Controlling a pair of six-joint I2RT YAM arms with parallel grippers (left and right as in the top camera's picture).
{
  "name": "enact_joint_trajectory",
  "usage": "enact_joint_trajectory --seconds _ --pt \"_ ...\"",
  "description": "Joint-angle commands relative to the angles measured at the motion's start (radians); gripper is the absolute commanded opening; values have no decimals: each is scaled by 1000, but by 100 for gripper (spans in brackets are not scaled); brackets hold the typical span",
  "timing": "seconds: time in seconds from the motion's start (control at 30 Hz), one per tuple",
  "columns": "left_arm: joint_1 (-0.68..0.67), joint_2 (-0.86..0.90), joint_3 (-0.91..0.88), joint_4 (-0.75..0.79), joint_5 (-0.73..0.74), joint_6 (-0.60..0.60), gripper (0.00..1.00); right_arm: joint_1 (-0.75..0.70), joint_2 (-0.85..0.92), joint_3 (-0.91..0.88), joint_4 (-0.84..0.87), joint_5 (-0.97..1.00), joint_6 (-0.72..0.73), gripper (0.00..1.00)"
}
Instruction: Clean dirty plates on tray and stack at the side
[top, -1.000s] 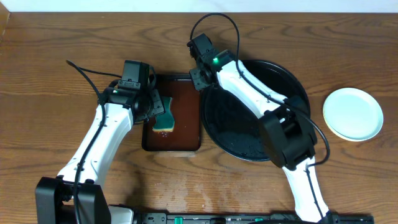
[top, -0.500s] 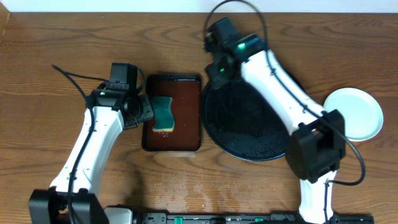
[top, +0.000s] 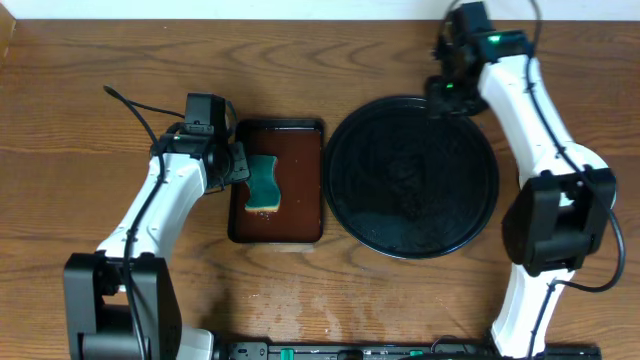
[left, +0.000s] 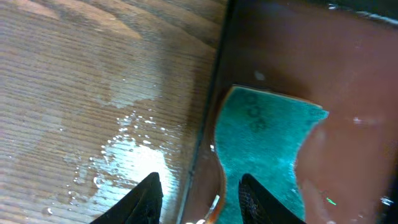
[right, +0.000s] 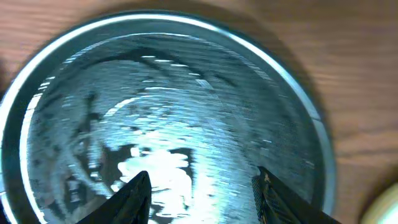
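Right jaws (top: 446, 98) have swung from the left edge of the large round black tray (top: 400, 215) to its far rim.
Overhead: right jaws sit over that far rim; left jaws (top: 240, 165) are left of the tray, by a teal sponge (top: 264, 183) in a dark-brown rectangular tray (top: 300, 190) on the wood bench (top: 100, 60). Left wrist: jaws (left: 199, 183) part-open, empty, astride the brown tray's (left: 348, 74) edge. Right wrist: jaws (right: 202, 177) apart, empty, above the wet black tray (right: 186, 81); a pale sliver (right: 390, 208) shows beyond its rim, too small to name.
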Motion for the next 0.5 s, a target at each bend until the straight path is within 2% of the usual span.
enact_joint_trajectory --seconds 0.0,0.1,0.2,0.33,0.47 --pt "6 39 20 8 -47 18 42 -71 -5 9 -12 -14 9 51" --pt "6 65 20 19 -45 17 41 -127 -5 9 -15 -44 9 51" --pt "6 87 20 26 -45 17 35 -179 -5 9 -15 -71 9 52" --pt "6 115 20 38 -45 17 34 -232 -5 9 -22 -88 9 52" --pt "6 117 20 60 -45 17 24 -272 -5 9 -37 -94 8 52"
